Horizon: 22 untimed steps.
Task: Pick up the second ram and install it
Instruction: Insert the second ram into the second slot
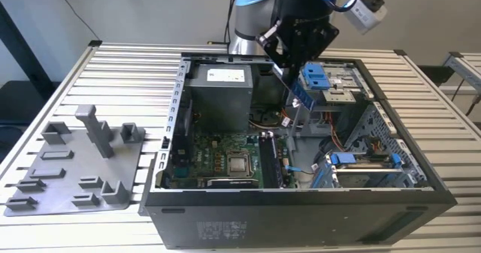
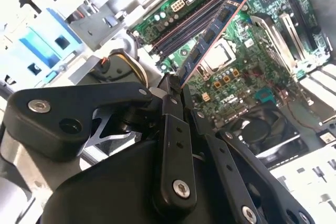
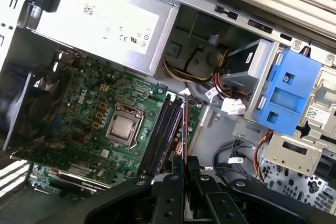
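Ram (image 2: 210,38): thin, flat, narrow board. Its dark face carries a row of bluish chips, with a reddish-copper line along one long edge. In the first wrist view it is seen edge-on (image 3: 185,129) as a bare sliver.

- Position: held up over the open case (image 1: 285,219), clear of the boards inside. One end tilts down toward the long black memory slots (image 2: 189,22). In the exterior view the ram (image 1: 299,95) hangs slanted, just inside the case's far wall.
- Gripper (image 2: 176,85): fingers (image 2: 170,124) are closed tight on the ram's middle, with no gap visible between them and the board. The same pinch is seen in the first wrist view (image 3: 185,163).
- Inside the case, under the ram: green motherboard (image 3: 94,103) with a bare silver CPU (image 3: 124,128) just beside the slots.
- Grey power supply (image 1: 218,92) sits at the case's far end.
- Blue drive caddy (image 3: 286,95) is mounted in the case's bay side, near the gripper.
- Grey holder tray (image 1: 75,174) lies on the slatted counter (image 1: 128,67), outside the case on the exterior view's left.
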### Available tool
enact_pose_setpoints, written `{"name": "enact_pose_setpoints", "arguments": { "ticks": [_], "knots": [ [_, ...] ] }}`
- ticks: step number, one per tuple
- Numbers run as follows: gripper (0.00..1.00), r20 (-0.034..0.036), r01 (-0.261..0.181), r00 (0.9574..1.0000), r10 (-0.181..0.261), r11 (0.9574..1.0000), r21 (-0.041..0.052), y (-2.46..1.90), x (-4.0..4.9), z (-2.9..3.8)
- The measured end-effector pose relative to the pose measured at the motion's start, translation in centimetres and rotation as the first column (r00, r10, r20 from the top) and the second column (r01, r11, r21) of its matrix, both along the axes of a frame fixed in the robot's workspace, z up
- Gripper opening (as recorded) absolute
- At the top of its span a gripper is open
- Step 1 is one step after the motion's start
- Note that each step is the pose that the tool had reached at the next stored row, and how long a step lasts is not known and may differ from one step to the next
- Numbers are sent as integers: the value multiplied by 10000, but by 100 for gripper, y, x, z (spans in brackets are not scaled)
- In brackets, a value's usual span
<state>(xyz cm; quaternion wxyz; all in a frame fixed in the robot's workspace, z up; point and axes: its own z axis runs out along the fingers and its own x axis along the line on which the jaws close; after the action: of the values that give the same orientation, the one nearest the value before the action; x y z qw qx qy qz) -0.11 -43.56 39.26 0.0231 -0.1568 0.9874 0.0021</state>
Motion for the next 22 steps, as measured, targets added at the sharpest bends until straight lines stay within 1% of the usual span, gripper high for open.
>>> {"name": "enact_pose_setpoints", "arguments": {
  "ticks": [3,5,8,10,13,15,19,22],
  "knots": [
    [14,1,417,9991,-417,9991,-26,0,0,-1],
    [14,2,696,9976,-696,9976,-42,0,0,-1],
    [14,2,1143,9935,-1143,9934,-57,0,0,-1],
    [14,3,1441,9896,-1441,9895,-63,0,0,-1],
    [14,5,1866,9824,-1866,9824,-69,0,0,-1],
    [14,5,2139,9769,-2139,9768,-73,0,0,-2],
    [14,8,2687,9632,-2687,9632,-85,0,0,-2],
    [14,10,3077,9515,-3077,9514,-91,0,0,-2]
  ]
}}
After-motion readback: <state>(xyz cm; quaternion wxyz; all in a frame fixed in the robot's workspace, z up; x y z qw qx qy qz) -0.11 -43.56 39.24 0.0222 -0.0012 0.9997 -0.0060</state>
